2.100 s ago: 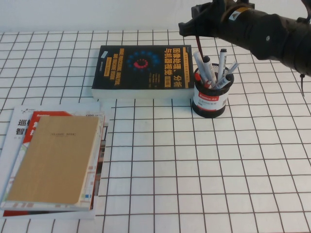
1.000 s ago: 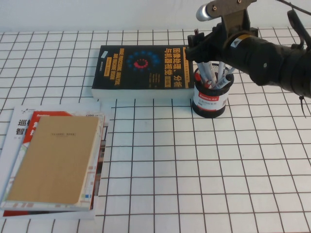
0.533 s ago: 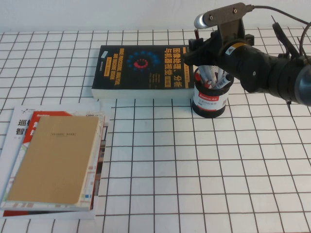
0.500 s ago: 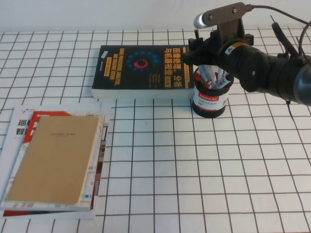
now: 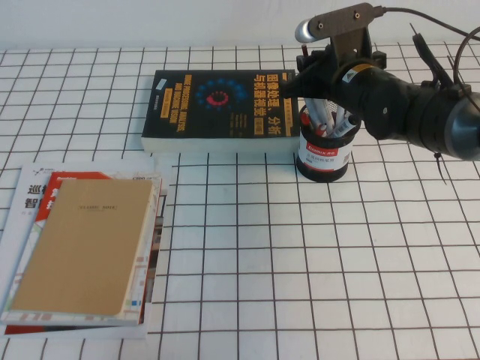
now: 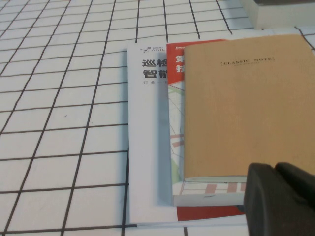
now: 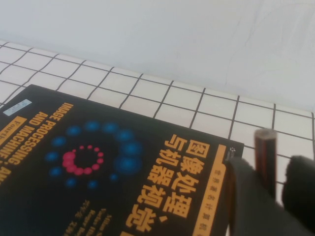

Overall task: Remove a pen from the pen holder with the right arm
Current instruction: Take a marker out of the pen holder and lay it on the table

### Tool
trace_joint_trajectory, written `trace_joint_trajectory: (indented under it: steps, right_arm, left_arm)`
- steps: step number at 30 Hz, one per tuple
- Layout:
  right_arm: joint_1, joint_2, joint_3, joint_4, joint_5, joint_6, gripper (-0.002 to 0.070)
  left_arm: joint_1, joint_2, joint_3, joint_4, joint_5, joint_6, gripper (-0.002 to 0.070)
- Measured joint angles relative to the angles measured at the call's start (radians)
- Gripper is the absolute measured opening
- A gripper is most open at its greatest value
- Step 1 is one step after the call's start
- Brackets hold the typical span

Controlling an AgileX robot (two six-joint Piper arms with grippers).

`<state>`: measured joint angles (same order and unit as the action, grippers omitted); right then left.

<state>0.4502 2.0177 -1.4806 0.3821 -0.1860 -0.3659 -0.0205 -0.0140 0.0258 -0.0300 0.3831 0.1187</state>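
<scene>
At the upper right of the high view, the right claw (image 5: 313,81) is hanging directly over the pen holder (image 5: 324,155), which is standing on the checked table (image 5: 300,262) just right of the black book (image 5: 217,109). Over the last second the claw has been sinking down among the pen tops and drawing its jaws in from wide apart. In the right wrist view a dark pen (image 7: 266,152) is now standing upright between the two fingers (image 7: 246,196). One of them is pressing against the pen, while a thin gap is still showing on the other side. So the claw is not yet clamping anything, though it is closing around that one pen. The pen's lower part is still sitting in the holder with the other pens (image 5: 335,120).

This is putting the task at the pinch itself, by my reading. The reach seems to be finished, and the lift is probably waiting on a firm hold.

Out of the high view, the left claw (image 6: 275,173) is idling above the lower edge of the stacked notebooks (image 6: 246,108). Its fingers are lying together and holding nothing.
</scene>
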Motion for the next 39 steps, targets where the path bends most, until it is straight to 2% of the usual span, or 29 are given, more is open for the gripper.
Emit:
trace_joint_trajectory:
  steps: [4,6,18,27,35,39]
  right_arm:
    - [0.0,0.0,0.0,0.0,-0.002,0.0,0.0052]
    - [0.0,0.0,0.0,0.0,-0.007,0.0,0.0035]
    - [0.0,-0.009,0.0,0.0,0.009,0.0,0.0035]
    - [0.0,-0.166,0.0,0.0,0.081,0.0,0.0034]
    - [0.0,-0.342,0.0,0.0,0.212,-0.001,0.0034]
    - [0.0,-0.439,0.0,0.0,0.338,0.023,0.0034]
  left_arm:
    - [0.0,0.0,0.0,0.0,0.0,0.0,-0.0004]
    - [0.0,0.0,0.0,0.0,0.0,0.0,-0.0004]
    - [0.0,0.0,0.0,0.0,0.0,0.0,-0.0004]
    - [0.0,0.0,0.0,0.0,0.0,0.0,-0.0004]
    - [0.0,0.0,0.0,0.0,0.0,0.0,-0.0004]
    - [0.0,0.0,0.0,0.0,0.0,0.0,-0.0004]
